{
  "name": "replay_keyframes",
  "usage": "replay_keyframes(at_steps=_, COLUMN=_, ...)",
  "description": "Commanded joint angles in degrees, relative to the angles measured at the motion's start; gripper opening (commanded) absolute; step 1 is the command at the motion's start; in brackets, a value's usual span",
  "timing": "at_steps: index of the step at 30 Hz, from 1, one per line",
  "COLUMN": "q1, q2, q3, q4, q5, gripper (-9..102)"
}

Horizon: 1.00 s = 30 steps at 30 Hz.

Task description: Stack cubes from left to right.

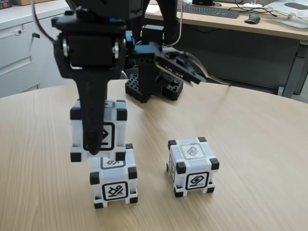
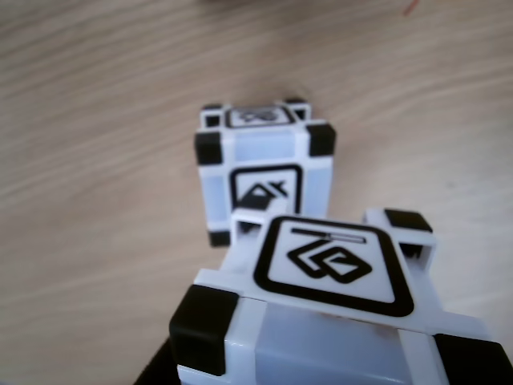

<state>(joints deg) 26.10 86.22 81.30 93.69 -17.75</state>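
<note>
Your table [image 1: 260, 144] carries two cubes near its front edge: the resting cube [image 1: 113, 182] on the left of the fixed view and the spare cube [image 1: 192, 166] to its right. You're mid-stack: the gripper [image 1: 94, 144] is clamped on the held cube [image 1: 98, 130], which hangs just above the resting cube, offset to the left and rear. The next move, I judge, calls for squaring it over before lowering.
</note>
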Motion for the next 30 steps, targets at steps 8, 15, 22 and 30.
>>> replay_keyframes(at_steps=8, q1=-0.2, q2=-1.0, q3=4.6, q4=-0.5, q5=1.7, gripper=0)
replay_keyframes(at_steps=15, q1=-0.2, q2=-1.0, q3=4.8, q4=-0.6, q5=0.5, gripper=0)
replay_keyframes(at_steps=22, q1=-0.2, q2=-1.0, q3=5.2, q4=-0.4, q5=-2.6, gripper=15)
replay_keyframes(at_steps=30, q1=-0.2, q2=-0.2, q3=5.1, q4=-0.1, q5=-5.0, gripper=38)
